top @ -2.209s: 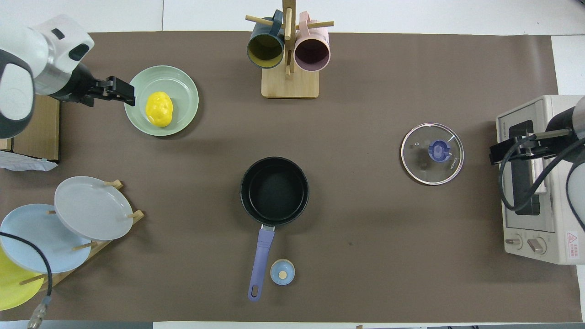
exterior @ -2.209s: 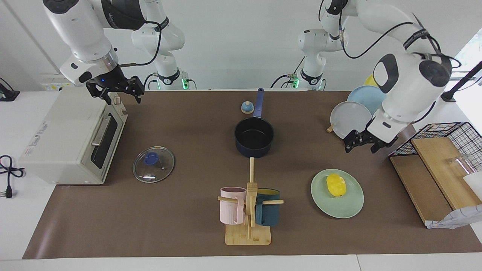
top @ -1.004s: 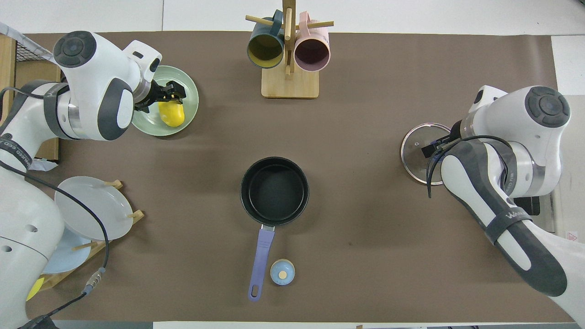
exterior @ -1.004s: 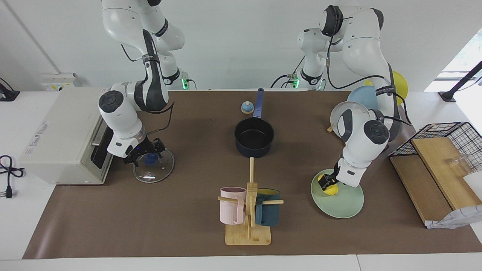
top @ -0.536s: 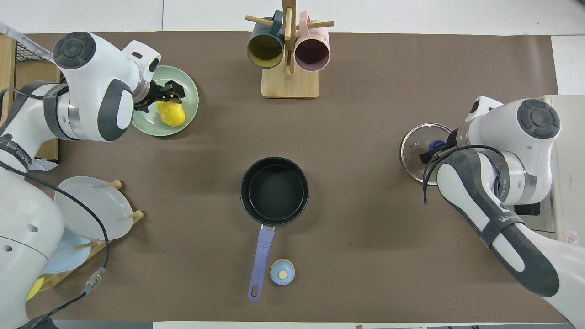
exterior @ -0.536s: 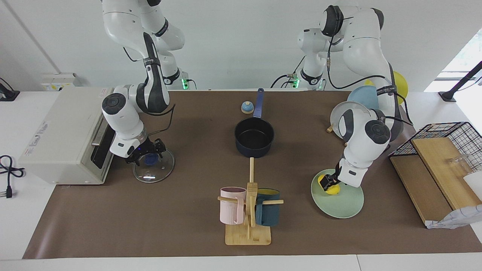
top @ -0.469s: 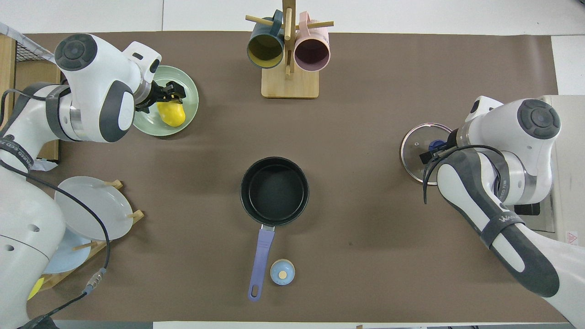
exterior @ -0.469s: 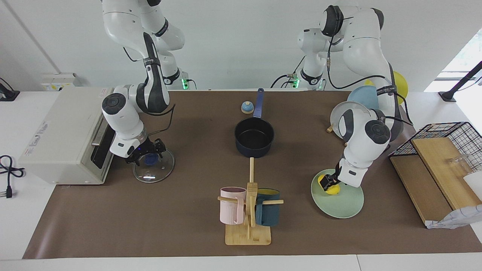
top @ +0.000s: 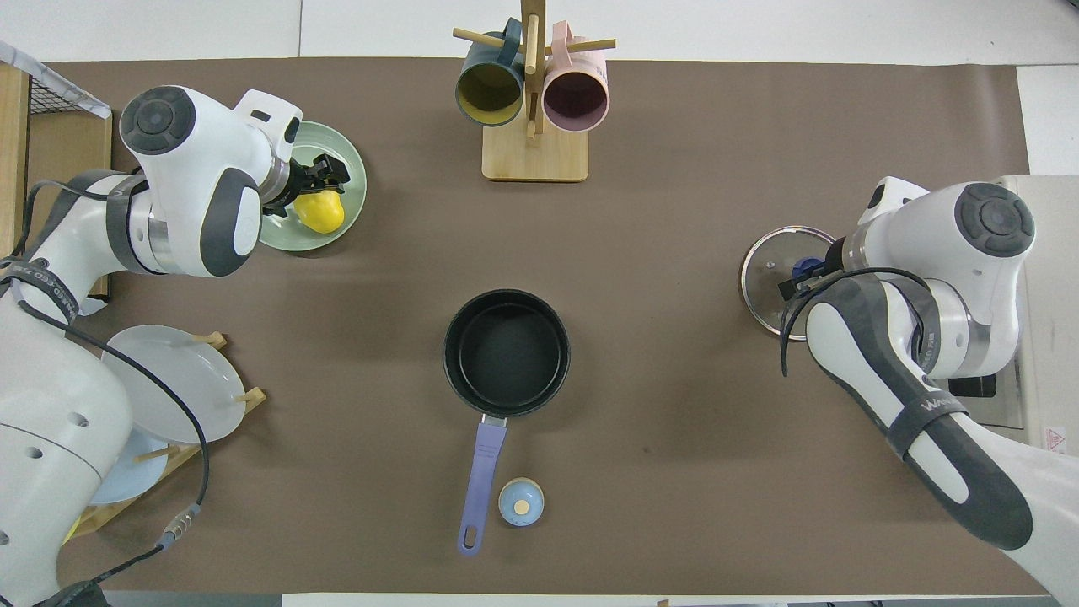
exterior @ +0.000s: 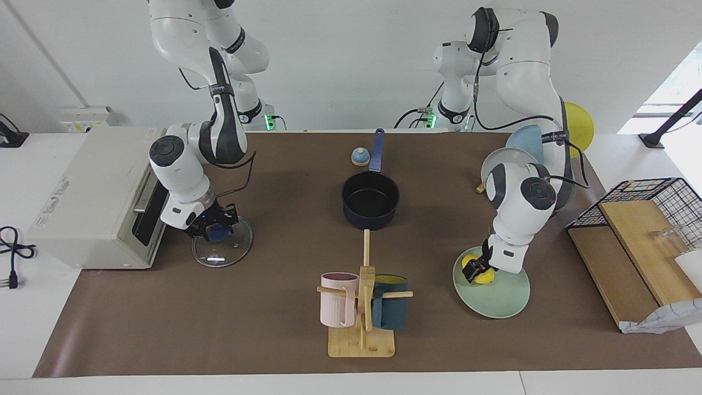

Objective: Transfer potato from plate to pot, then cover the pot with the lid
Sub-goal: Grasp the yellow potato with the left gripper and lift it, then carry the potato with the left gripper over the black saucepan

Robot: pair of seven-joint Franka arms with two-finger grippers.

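Potato (exterior: 482,274) is lying on the pale green plate (exterior: 502,304), toward the left arm's end of the counter (exterior: 274,307), so the transfer is not yet done. The left end effector (exterior: 473,270) is sitting right down on it, its dark fingers still wide open and not yet pressed against the potato's sides, and it is not lifted clear of the plate. In the overhead view the same potato (top: 319,211) is showing just at the fingers of that end effector (top: 324,181), with the plate's rim (top: 354,181) curving around it.

At the right arm's end, the right end effector (exterior: 211,227) is down at the blue knob of the glass lid (exterior: 222,253), which is resting flat on the counter beside the toaster oven (exterior: 93,197); whether its fingers are pinching the knob I cannot tell.

Midway between them, the pot (exterior: 370,203) is standing empty and uncovered. Judging from this, both halves of the job are remaining: carrying the potato over, then bringing the lid across.
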